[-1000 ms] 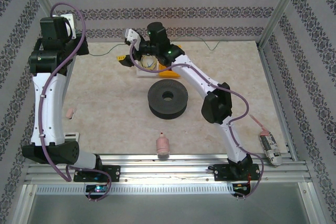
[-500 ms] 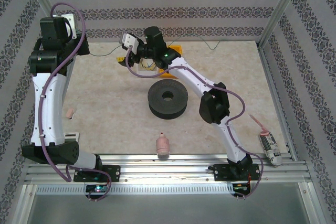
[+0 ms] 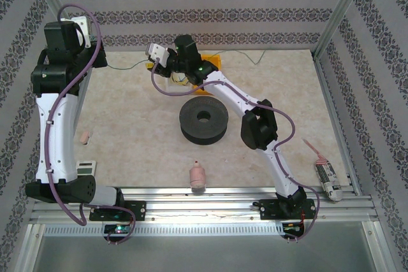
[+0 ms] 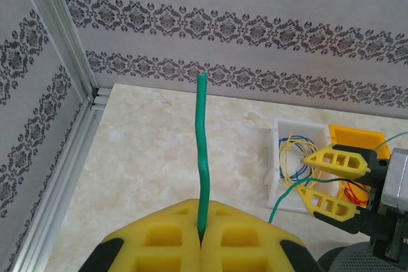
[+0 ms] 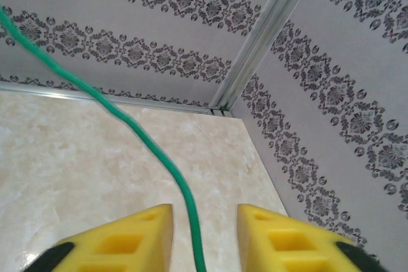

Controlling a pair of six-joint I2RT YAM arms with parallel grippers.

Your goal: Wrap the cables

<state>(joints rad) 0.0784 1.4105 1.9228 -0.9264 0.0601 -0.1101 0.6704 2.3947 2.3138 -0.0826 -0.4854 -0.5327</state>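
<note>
Found the blocky, hollow-celled yellow fingers of the left gripper (image 4: 202,224) pressed together on a thin, smooth green cable (image 4: 203,151), standing slightly wavy above the marbled beige table (image 4: 159,135). Saw the 2 yellow fingers of the right gripper (image 5: 204,213) spread apart, the green cable running loose between them. Noted fine yellow wire loops (image 4: 287,157) in a white rectangular tray (image 4: 275,148), and a matte black round spool (image 3: 191,125) mid-table.

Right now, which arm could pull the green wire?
Left, probably: the left fingers are shut on the green cable; the right fingers are open, cable loose between them.
</note>
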